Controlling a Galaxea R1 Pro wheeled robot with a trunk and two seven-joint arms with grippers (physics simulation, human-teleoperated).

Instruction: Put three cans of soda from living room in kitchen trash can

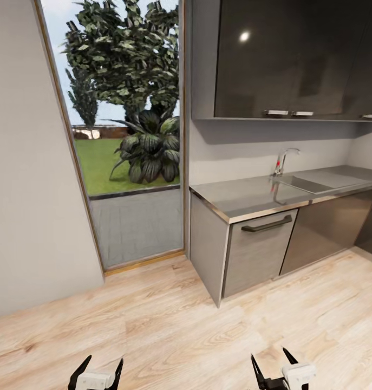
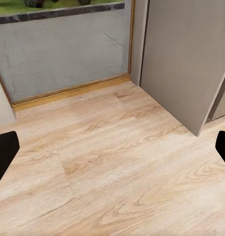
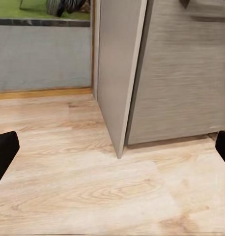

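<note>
left gripper (image 1: pixel 96 374): low in the head view, black fingers spread wide, nothing between them; the wrist view has the fingertips (image 2: pixel 4 152) at opposite edges with bare floor between.
right gripper (image 1: pixel 276 365): low in the head view, jaws wide and empty; its wrist view has the dark fingertips (image 3: pixel 4 150) far apart over the floor.
floor (image 1: pixel 169 325): light wood planks under both grippers, running to the door sill and the cabinet base.
kitchen: the robot faces it; the counter (image 1: pixel 245 196) is steel-topped, its near left corner ahead of the right gripper.
drawer front (image 1: pixel 259 252): grey, with a dark bar handle (image 1: pixel 267 223), under the counter's front edge.
sink (image 1: pixel 310 184): set in the counter toward its right end, tap (image 1: pixel 282 161) at its back edge.
upper cabinets (image 1: pixel 283 59): dark glossy doors above the counter.
glass door (image 1: pixel 126 135): left of the counter, showing lawn, a leafy plant (image 1: pixel 150 149) and trees.
wall (image 1: pixel 23 189): pale, left of the door.
</note>
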